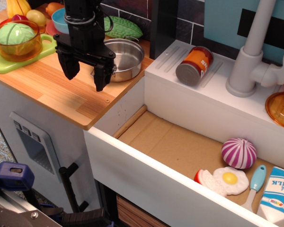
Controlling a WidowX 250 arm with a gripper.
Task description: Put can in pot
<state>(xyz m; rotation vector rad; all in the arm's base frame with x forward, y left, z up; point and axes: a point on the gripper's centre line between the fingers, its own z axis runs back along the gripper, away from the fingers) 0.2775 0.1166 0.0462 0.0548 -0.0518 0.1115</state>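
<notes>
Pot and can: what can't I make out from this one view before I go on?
- Pot: its left side hidden behind the gripper; the handle there only partly seen.
- Can: lying tilted on the sink ledge; its far end and label text unreadable.
- Milk carton: cut off by the right and bottom edges.

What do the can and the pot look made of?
Can: dull grey end that looks like metal, possibly painted plastic, with a glossy orange-red label.
Pot: probably stainless steel; polished, with mirror-like reflections on its inner wall.
</notes>
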